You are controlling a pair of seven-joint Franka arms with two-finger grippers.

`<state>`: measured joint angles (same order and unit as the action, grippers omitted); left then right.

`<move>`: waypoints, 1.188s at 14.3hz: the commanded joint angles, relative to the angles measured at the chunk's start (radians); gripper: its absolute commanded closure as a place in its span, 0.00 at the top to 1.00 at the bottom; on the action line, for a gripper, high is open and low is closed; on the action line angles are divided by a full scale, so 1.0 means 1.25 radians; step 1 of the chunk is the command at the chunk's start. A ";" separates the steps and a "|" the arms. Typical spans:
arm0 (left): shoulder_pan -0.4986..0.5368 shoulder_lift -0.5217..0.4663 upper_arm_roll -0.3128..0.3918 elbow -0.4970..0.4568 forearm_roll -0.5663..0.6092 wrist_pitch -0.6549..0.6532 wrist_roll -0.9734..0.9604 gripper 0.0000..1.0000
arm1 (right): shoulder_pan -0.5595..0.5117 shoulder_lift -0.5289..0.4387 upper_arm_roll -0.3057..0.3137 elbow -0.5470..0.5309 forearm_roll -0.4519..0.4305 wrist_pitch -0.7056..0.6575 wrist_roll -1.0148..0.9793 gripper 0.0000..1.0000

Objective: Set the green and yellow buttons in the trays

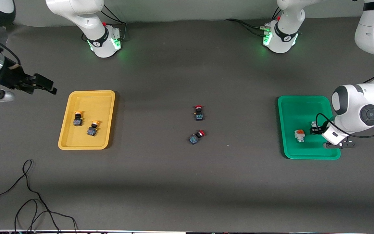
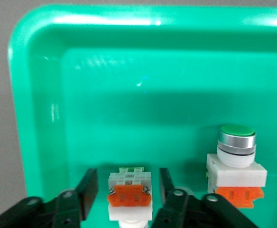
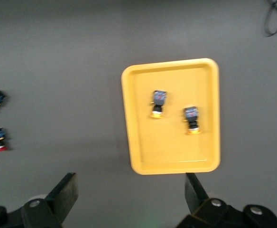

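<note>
While its fingers straddle a green button point(image 2: 129, 195), left claw point(image 2: 128, 191) gapes.

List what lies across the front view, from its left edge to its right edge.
right gripper → yellow tray → two yellow buttons → two red buttons → green tray → green button → left gripper
</note>
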<state>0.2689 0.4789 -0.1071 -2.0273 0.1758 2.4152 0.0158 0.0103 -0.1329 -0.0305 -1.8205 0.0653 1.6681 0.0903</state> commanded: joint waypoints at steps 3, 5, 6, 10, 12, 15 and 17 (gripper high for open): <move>0.001 -0.064 -0.010 0.154 0.007 -0.283 0.030 1.00 | -0.009 0.058 0.010 0.088 -0.042 0.013 -0.037 1.00; -0.006 -0.114 -0.012 0.193 -0.001 -0.376 0.032 1.00 | 0.012 0.085 -0.004 0.131 -0.044 -0.004 -0.042 1.00; -0.007 -0.141 -0.017 0.201 -0.004 -0.409 0.035 1.00 | 0.032 0.096 -0.016 0.147 -0.044 -0.014 -0.037 1.00; -0.008 -0.237 -0.033 0.274 -0.078 -0.595 0.079 1.00 | 0.089 0.109 -0.041 0.170 -0.044 -0.024 -0.039 1.00; -0.010 -0.274 -0.046 0.314 -0.101 -0.680 0.097 1.00 | 0.103 0.105 -0.046 0.170 -0.041 -0.021 -0.031 1.00; -0.101 -0.334 -0.025 0.312 -0.104 -0.713 0.087 1.00 | 0.103 0.097 -0.052 0.170 -0.035 -0.014 -0.031 1.00; -0.167 -0.354 0.006 0.312 -0.105 -0.728 0.086 1.00 | 0.103 0.087 -0.050 0.169 -0.035 -0.012 -0.032 1.00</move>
<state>0.1466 0.0620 -0.1526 -1.6336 0.0522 1.5308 0.1211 0.1255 -0.0124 -0.0842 -1.6226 0.0327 1.6659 0.0586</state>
